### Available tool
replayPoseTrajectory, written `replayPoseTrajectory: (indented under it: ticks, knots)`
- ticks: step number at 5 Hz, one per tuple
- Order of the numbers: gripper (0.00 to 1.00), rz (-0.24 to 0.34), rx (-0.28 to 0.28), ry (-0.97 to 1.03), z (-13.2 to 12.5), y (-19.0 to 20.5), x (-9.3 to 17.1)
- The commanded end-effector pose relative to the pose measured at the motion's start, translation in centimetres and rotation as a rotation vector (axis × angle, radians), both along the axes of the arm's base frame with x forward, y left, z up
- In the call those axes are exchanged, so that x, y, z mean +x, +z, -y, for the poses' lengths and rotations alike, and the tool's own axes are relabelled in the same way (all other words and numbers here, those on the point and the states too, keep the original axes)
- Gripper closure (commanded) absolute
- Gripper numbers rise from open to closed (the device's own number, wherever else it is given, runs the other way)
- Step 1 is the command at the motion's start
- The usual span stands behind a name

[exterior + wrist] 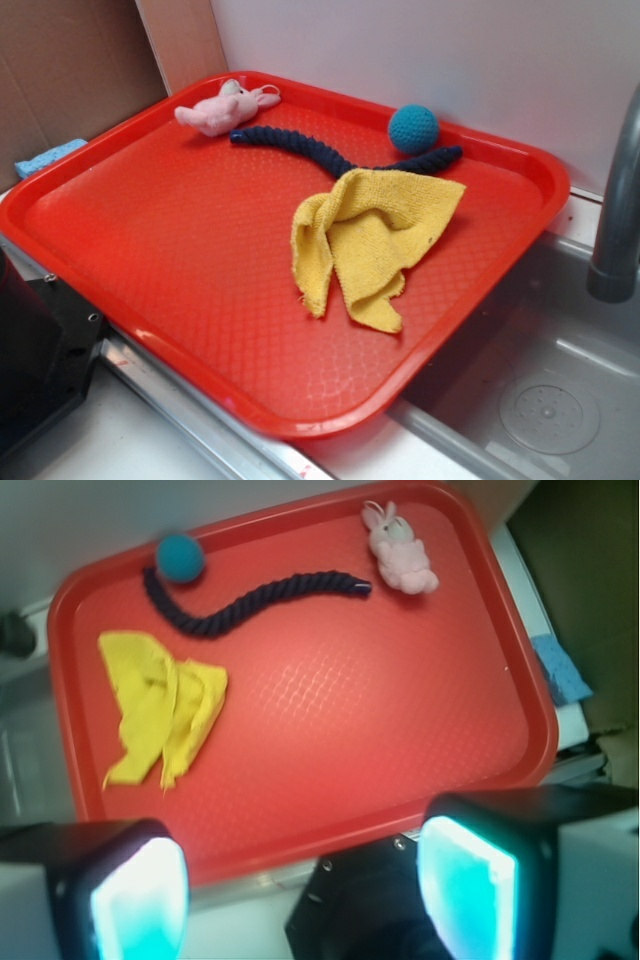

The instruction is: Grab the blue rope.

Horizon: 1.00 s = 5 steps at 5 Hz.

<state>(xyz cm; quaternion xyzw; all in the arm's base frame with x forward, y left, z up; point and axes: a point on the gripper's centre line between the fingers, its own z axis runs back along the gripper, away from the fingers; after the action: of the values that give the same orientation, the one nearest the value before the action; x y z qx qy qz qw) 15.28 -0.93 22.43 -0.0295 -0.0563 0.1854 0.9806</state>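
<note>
- The end effector (300, 895) shows only in the wrist view, where its two pale-padded fingers (135, 900) stand spread wide with nothing between them: released and empty. It hangs high above the near edge of the red tray (400, 750), well apart from everything on it.
- The exterior view does not show the end effector at all.
- The blue rope (250, 602) lies along the far edge of the tray, a dark twisted cord curved in a shallow S. One end lies just beside the pink bunny (400, 555) toward one far corner; the other end is near the teal ball (180, 557) toward the other far corner.
- In the exterior view the middle of the blue rope (300, 145) passes just behind the yellow cloth (370, 235), which hides a short stretch; from the wrist view rope and cloth look apart, so I cannot tell whether they touch.
- Progress, as I judge it: nothing of the grab is done. The approach, the descent and the closing on the rope are all left.
- Count on the tray: one blue rope, one teal ball, one pink bunny, one yellow cloth.
- Off the tray, a blue sponge (562, 670) lies beside one short edge, and a steel sink (540, 390) sits below the opposite one.
</note>
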Motion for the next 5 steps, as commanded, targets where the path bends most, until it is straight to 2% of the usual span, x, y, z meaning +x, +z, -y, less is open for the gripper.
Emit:
replayPoseTrajectory:
  ticks: [1,2,4,5]
  knots:
    - [0.00,0.069,-0.022,0.401,-1.4,-1.8,4.3]
    - [0.00,0.110,-0.017,0.588,-2.0,-3.2,6.5]
    - [0.00,0.088,-0.002,0.809,-3.1,-7.6,10.9]
    - [0.00,0.107,0.004,0.874,-3.1,-9.9,12.3]
